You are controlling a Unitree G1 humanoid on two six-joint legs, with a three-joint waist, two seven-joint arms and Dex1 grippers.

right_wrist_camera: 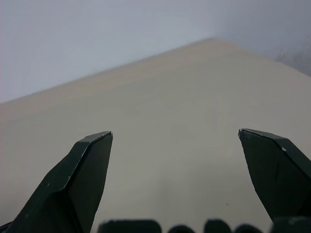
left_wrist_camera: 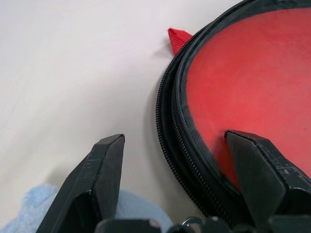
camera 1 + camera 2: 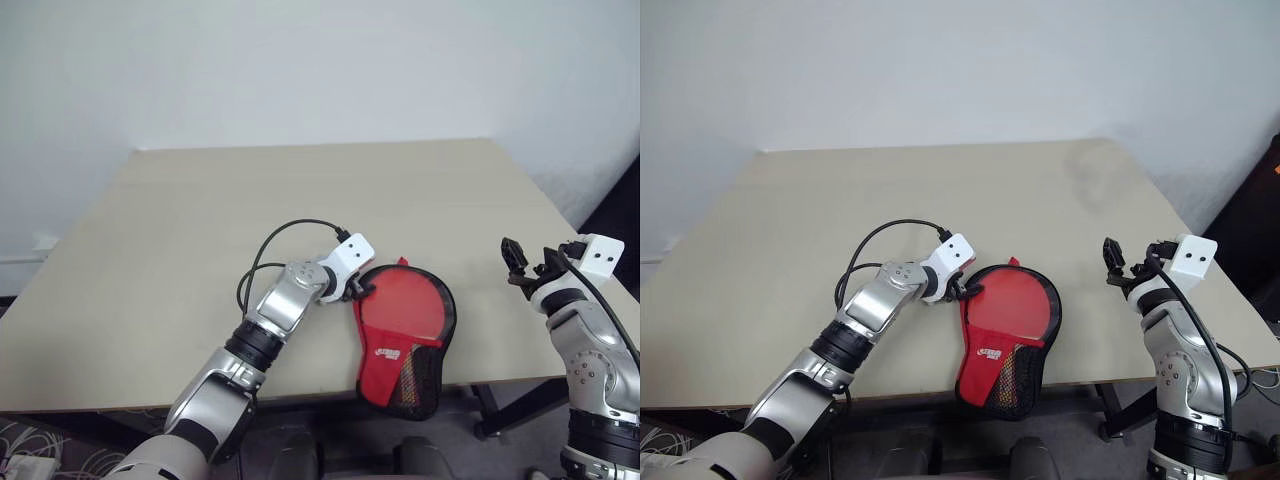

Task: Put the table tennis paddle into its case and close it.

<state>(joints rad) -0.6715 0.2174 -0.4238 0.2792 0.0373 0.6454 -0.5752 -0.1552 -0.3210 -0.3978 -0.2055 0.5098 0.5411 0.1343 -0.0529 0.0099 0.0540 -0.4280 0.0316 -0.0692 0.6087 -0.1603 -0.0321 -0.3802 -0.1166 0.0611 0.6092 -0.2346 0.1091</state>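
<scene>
The case lies at the table's near edge, red with black trim, a white logo and a black mesh patch. Its narrow end hangs over the edge. A round red face shows inside the black zip rim; I cannot tell whether it is the table tennis paddle's rubber or the case's cover. My left gripper is open at the case's left rim, one finger over the table, the other over the red face. My right gripper hangs open and empty to the right of the case.
The beige table stretches bare behind and left of the case. A red tab sticks out of the case's far rim. The table's right corner is beside my right arm, with dark floor beyond it.
</scene>
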